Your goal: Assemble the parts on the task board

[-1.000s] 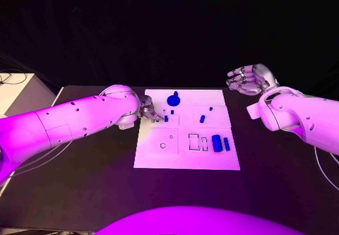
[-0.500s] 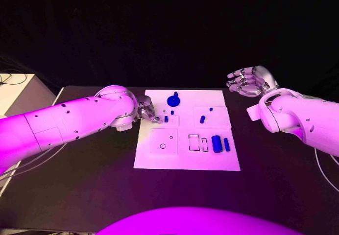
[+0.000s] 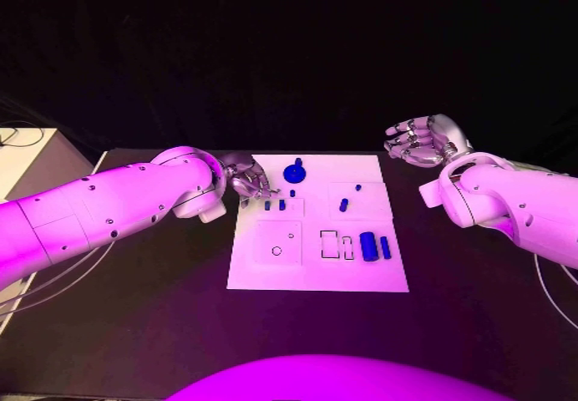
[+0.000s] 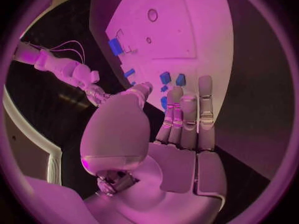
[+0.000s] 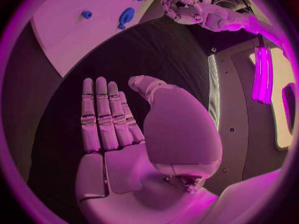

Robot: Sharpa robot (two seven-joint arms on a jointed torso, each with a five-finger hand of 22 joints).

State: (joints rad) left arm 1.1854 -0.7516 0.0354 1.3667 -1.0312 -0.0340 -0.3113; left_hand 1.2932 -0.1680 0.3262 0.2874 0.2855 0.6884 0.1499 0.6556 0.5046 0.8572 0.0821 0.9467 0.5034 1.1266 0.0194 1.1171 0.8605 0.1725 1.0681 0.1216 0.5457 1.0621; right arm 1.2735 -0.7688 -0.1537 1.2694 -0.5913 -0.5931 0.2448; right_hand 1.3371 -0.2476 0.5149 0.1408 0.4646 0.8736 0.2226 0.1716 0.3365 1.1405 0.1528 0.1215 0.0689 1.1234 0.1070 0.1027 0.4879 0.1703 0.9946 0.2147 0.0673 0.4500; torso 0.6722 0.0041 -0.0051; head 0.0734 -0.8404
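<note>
The white task board [image 3: 316, 267] lies mid-table. At its far edge sits a round blue part [image 3: 295, 173]. Small blue pegs [image 3: 282, 204] stand near the board's left side, and another peg [image 3: 345, 203] stands further right. Two larger blue blocks [image 3: 368, 245] sit in the right-hand row. My left hand [image 3: 250, 178] hovers over the board's far left edge, fingers partly curled, holding nothing; the left wrist view shows the left hand [image 4: 181, 119] above two blue pegs [image 4: 165, 77]. My right hand [image 3: 418, 138] is raised beyond the board's far right corner, empty, with the right hand's [image 5: 112, 124] fingers extended.
Empty outlined slots [image 3: 329, 243] and a round hole [image 3: 277, 250] mark the board's near half. A pale box [image 3: 30, 163] stands off the table's left edge. Black tabletop [image 3: 144, 317] surrounds the board on all sides.
My left hand has lifted and drawn back toward the board's far left edge, uncovering a small blue peg beside the one seen before. The right hand has barely moved.
</note>
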